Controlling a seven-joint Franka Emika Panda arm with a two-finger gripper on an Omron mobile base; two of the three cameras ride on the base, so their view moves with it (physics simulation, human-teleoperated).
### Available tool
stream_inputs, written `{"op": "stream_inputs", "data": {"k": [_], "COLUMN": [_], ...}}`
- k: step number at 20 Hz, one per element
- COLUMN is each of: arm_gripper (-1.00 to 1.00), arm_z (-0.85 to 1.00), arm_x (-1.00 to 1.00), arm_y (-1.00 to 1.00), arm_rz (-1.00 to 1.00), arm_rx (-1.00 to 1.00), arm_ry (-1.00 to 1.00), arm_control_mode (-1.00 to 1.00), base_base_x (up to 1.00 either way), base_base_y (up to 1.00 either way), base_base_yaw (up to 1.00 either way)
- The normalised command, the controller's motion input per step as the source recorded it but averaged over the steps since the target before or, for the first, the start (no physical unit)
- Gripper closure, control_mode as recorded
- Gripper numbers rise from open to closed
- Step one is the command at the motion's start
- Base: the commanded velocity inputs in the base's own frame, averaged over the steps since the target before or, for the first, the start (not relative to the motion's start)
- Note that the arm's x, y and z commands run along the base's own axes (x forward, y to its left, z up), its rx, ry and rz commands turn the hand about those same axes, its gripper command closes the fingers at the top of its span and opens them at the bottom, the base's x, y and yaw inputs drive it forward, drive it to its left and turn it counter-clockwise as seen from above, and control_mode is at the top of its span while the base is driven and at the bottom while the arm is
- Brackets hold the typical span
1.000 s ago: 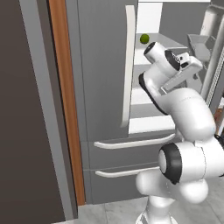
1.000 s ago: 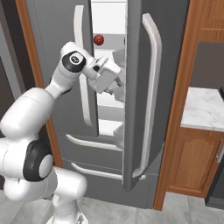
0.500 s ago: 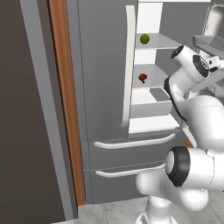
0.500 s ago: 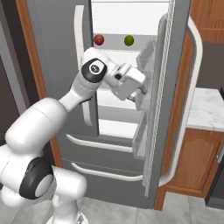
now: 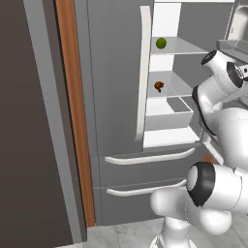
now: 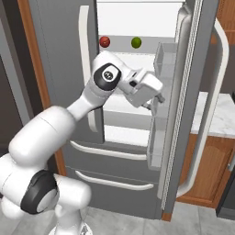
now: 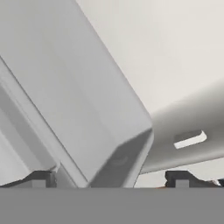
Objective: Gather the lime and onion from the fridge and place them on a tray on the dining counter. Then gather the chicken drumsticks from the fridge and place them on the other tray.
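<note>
Lime, small bright-green ball [image 6: 136, 42], sits beside dark-red onion [image 6: 104, 41] on the dark-grey fridge's [image 6: 59, 69] upper shelf. Gripper [image 6: 156, 102] spread wide, empty, at the right door's inner edge. Fetching step: next, reach up to lime.

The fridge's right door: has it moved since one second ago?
Yes. The right door has swung further open, away from the closed left door, uncovering the lime.

- The fridge [image 6: 64, 69] stands with its right door [image 6: 193, 92] swung open; the shelf opening lies clear.
- The door bin [image 6: 165, 59] crowds the opening's right edge.
- Its left door [image 5: 116, 72] stays shut.
</note>
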Motion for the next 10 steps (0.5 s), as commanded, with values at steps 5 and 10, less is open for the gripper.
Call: {"op": "stream_inputs", "data": {"k": [5, 10], "arm_gripper": [-1.00, -1.00], "arm_z": [0.00, 0.00], "arm_x": [-0.95, -0.46], "arm_y": [0.55, 0.99], "arm_rz": [0.01, 0.07], "arm_rx": [0.00, 0.00], "arm_ry": [-0.24, -0.21], "arm_control_mode": [-1.00, -1.00], "base_base_x": [0.00, 0.00], "base_base_y": [0.00, 0.00], "base_base_yaw": [0.00, 0.00]}}
